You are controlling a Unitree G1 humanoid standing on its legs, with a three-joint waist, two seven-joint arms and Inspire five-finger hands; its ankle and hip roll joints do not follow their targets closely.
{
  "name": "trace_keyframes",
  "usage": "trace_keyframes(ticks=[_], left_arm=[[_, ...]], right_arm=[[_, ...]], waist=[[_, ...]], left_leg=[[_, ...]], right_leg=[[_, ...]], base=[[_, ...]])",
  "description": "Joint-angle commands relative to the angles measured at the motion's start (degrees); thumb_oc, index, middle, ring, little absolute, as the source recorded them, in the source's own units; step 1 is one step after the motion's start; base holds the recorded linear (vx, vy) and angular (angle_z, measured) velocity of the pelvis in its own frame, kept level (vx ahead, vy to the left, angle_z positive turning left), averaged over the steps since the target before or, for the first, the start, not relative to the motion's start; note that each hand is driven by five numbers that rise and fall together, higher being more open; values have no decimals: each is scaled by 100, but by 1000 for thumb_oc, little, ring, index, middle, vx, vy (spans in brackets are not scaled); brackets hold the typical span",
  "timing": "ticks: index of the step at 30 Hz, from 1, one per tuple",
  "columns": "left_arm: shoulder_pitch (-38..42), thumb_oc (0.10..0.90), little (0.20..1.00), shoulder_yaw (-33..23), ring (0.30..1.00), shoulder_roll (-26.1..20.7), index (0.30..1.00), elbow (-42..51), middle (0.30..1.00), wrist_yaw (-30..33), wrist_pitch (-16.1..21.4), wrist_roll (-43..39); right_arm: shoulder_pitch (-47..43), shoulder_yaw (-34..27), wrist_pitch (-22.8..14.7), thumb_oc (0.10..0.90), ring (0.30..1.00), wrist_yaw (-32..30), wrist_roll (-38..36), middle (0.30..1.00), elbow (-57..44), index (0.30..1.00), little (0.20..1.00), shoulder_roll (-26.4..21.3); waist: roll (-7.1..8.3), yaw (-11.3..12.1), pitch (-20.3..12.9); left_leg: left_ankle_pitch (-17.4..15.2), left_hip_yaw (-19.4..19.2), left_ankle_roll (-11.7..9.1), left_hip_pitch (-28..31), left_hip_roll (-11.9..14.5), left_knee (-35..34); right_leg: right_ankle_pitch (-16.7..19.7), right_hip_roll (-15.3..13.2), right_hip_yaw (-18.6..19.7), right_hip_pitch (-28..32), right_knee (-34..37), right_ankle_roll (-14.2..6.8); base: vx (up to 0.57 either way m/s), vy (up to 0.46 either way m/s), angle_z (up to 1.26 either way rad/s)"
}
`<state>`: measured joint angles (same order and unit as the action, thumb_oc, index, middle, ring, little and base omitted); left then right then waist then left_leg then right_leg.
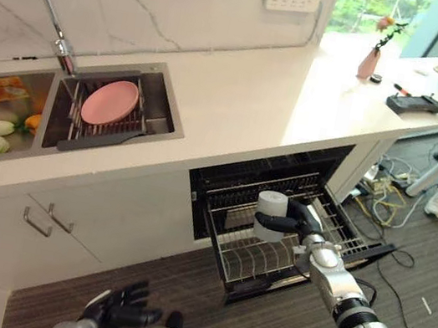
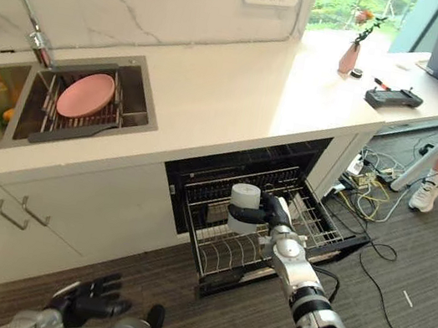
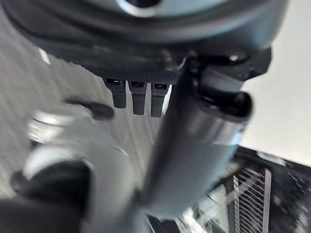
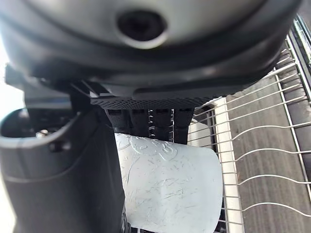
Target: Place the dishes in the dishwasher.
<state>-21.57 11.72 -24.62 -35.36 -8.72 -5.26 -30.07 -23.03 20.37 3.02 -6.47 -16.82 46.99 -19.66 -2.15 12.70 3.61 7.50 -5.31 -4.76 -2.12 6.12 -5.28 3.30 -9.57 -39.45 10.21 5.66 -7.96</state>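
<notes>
Right hand (image 1: pixel 303 223) fingers curled round upside-down white cup (image 1: pixel 270 215), held at 9 o'clock of palm, over pulled-out dishwasher rack (image 1: pixel 258 257); left hand (image 1: pixel 119 309) loosely spread, moving fast

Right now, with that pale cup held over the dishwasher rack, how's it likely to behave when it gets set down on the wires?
The cup looks rigid, and its scuffed surface suggests plastic, so probably light and not fragile. The right hand curls around its side. It looks taller than wide, so on the wire rack it may tip if released unevenly.
</notes>
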Motion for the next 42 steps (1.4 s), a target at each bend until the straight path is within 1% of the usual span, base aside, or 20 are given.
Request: trace_keyframes(ticks=[1,2,3,4,6,8,12,13,14,15,22,24,27,33,34,35,37,40,41,42], left_arm=[[392,800,900,393,900,-228,900,-177,900,139,354,1748],[414,800,900,394,900,-208,900,-216,900,145,382,1778],[509,800,900,346,900,-154,900,-645,900,421,506,2472],[509,800,900,346,900,-154,900,-645,900,421,506,2472],[731,800,900,170,900,165,900,-1442,900,747,541,2580],[858,800,900,-18,900,443,900,-2105,900,1109,563,2686],[1000,800,900,-41,900,615,900,-2658,900,1372,625,2839],[1043,800,900,-24,900,633,900,-2710,900,1415,635,2871],[1053,800,900,-24,900,635,900,-2718,900,1419,640,2873],[1091,800,900,-5,900,643,900,-2749,900,1495,653,2881],[1208,800,900,-30,900,650,900,-2814,900,1693,674,2848],[1221,800,900,-84,900,665,900,-2841,900,1810,675,2841],[1229,800,900,-204,900,717,900,-2986,900,1931,623,2776],[1196,800,900,-557,900,851,900,-3203,900,2025,582,2645],[1190,800,900,-610,900,876,900,-3228,900,2034,591,2605],[1185,800,900,-608,900,878,900,-3231,900,2034,594,2605],[1207,800,900,-906,900,906,900,-3242,900,1998,625,2347],[1230,800,900,-1242,900,876,900,-3384,900,1947,660,2145],[1205,800,900,-1472,900,888,900,-3320,900,1895,719,1955],[1196,800,900,-1466,900,889,900,-3319,900,1894,719,1954]], right_arm=[[-892,31,-499,400,300,-187,435,300,241,300,300,-66],[-908,28,-511,400,300,-188,439,300,263,300,300,-63],[-940,-89,-549,400,300,-392,488,300,647,300,300,19],[-940,-89,-549,400,300,-392,488,300,647,300,300,19],[-919,-323,-562,400,300,-585,291,300,1032,300,300,166],[-945,-518,-575,400,300,-763,129,300,1420,300,300,349],[-1071,-522,-586,400,300,-832,172,300,1847,300,300,501],[-1107,-536,-572,413,319,-872,153,319,1956,319,319,540],[-1119,-538,-576,494,441,-873,152,441,1967,441,441,542],[-1190,-628,-568,800,900,-926,58,900,2148,900,900,589],[-1305,-622,-580,800,900,-1037,125,900,2232,900,900,608],[-1307,-515,-630,800,900,-1145,333,900,2072,900,900,564],[-1240,-508,-634,800,900,-1244,360,900,1626,900,900,531],[-792,-476,-690,800,900,-1246,532,900,-32,900,900,307],[-651,-500,-718,800,900,-1228,526,900,-325,900,900,260],[-628,-500,-705,800,900,-1230,528,900,-353,900,900,254],[-13,-598,-779,800,900,-809,-65,900,-1367,900,900,136],[758,-609,-889,800,900,-259,-495,900,-2871,900,900,-103],[1172,-734,-1014,800,900,-50,-584,900,-3490,900,900,-232],[1197,-739,-1000,800,900,-51,-583,900,-3519,900,900,-237]], waist=[[146,318,-93],[146,314,-91],[168,467,-47],[168,467,-47],[180,559,2],[177,735,51],[150,865,101],[137,886,113],[138,885,116],[108,925,128],[95,933,124],[112,874,108],[141,713,68],[163,379,8],[159,335,-3],[156,340,-6],[151,146,-30],[137,-64,-28],[108,-195,-2],[104,-184,-6]], left_leg=[[-316,-276,-138,-174,109,148],[-315,-268,-140,-184,109,151],[-277,-166,-166,-299,112,169],[-277,-166,-166,-299,112,169],[-228,-45,-205,-442,104,177],[-172,79,-244,-574,79,163],[-102,177,-286,-694,58,146],[-93,189,-290,-717,60,140],[-92,192,-291,-721,60,141],[-71,216,-303,-759,56,145],[-50,246,-321,-789,63,144],[-77,204,-309,-750,68,156],[-137,56,-285,-627,118,191],[-251,-267,-240,-359,212,243],[-266,-306,-237,-315,224,246],[-267,-311,-238,-307,225,245],[-328,-442,-241,-146,271,269],[-412,-639,-265,18,338,365],[-457,-751,-290,80,389,475],[-462,-760,-292,85,393,479]], right_leg=[[-689,86,-19,-201,-103,92],[-692,87,-26,-205,-103,94],[-719,103,-138,-219,-104,115],[-719,103,-138,-219,-104,115],[-755,119,-289,-258,-104,140],[-788,127,-445,-293,-100,161],[-818,134,-586,-336,-99,175],[-821,129,-600,-343,-98,177],[-821,129,-603,-345,-98,178],[-818,118,-632,-357,-100,181],[-820,118,-675,-349,-105,187],[-810,112,-634,-340,-109,186],[-794,97,-499,-315,-115,183],[-802,73,-165,-277,-111,182],[-813,69,-119,-269,-108,181],[-814,69,-113,-266,-108,181],[-857,84,104,-267,-97,182],[-904,121,412,-297,-89,184],[-914,143,548,-316,-82,180],[-914,144,557,-314,-82,181]], base=[[-9,-13,43],[-21,-18,34],[-17,-14,18],[-36,-21,15],[-39,-20,35],[-37,-18,68],[-21,6,40],[-7,8,33],[-18,17,26],[-18,18,19],[-5,6,6],[0,0,0],[13,15,-11],[11,-1,-32],[8,-7,-35],[16,-21,-39],[14,-38,-31],[10,-52,-50],[-4,-62,-50],[-5,-76,-54]])
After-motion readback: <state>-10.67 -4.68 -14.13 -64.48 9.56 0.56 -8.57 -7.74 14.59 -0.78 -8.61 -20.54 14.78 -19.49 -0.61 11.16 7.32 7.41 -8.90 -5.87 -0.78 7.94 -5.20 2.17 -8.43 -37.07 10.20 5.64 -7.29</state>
